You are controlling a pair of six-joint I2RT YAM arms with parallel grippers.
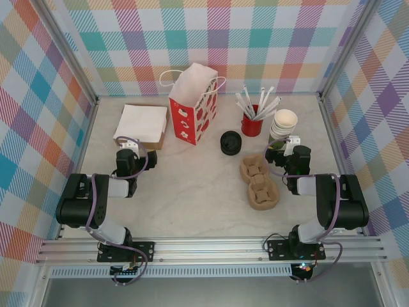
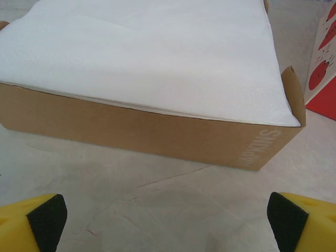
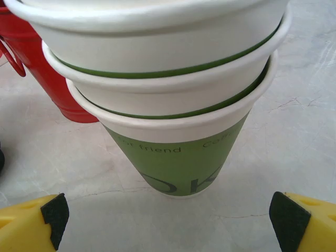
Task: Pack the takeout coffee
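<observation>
No green cup with a black lid is in view. A black round lid piece (image 1: 230, 142) sits mid-table, with no green showing under it. The red paper bag (image 1: 193, 105) stands upright and open at the back, its corner (image 2: 323, 68) at the right edge of the left wrist view. Lidless green cups (image 1: 283, 123) are stacked at the right, close in front of my right gripper (image 3: 168, 223), which is open and empty (image 1: 293, 146). My left gripper (image 1: 128, 150) is open and empty (image 2: 168, 223), facing the napkin box (image 2: 157, 131).
The cardboard box of white napkins (image 1: 140, 125) lies back left. A red cup of white straws (image 1: 252, 121) stands beside the cup stack, its side (image 3: 47, 84) in the right wrist view. One brown pulp two-cup carrier lies right of centre.
</observation>
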